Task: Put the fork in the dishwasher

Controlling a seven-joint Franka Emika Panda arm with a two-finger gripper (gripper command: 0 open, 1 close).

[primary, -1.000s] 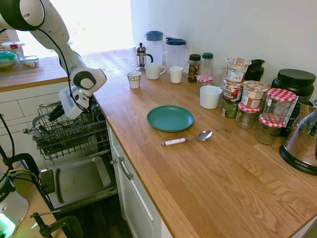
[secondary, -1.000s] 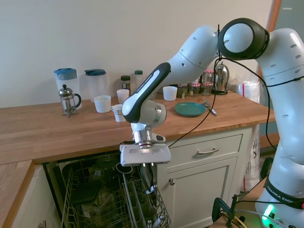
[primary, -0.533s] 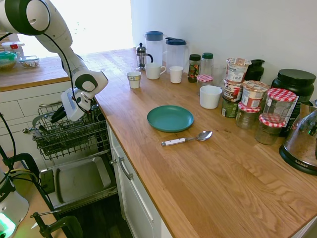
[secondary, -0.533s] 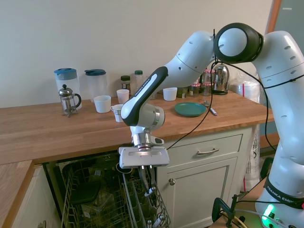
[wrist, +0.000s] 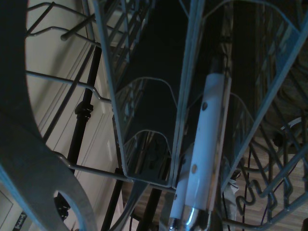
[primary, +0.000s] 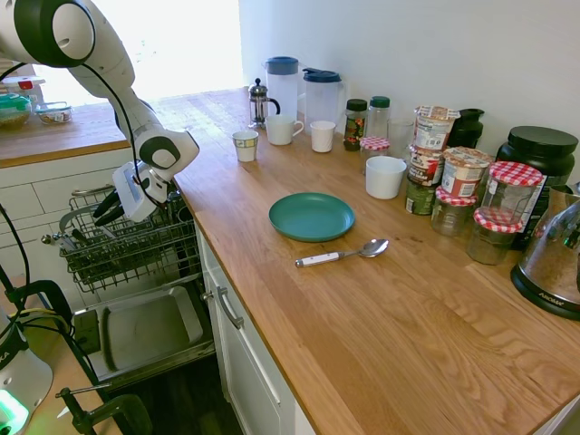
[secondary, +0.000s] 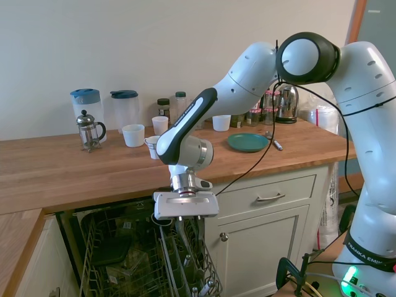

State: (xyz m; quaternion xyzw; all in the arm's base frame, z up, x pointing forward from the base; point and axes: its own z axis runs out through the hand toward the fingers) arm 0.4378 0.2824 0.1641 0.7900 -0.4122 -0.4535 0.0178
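Fingers (secondary: 185,228) hang over the dishwasher (secondary: 148,260) rack; they are slightly spread.

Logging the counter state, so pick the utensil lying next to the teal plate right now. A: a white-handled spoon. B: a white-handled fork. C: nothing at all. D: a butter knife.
A: a white-handled spoon with a round shiny bowl lies on the wooden counter just in front of the teal plate, apart from its rim.
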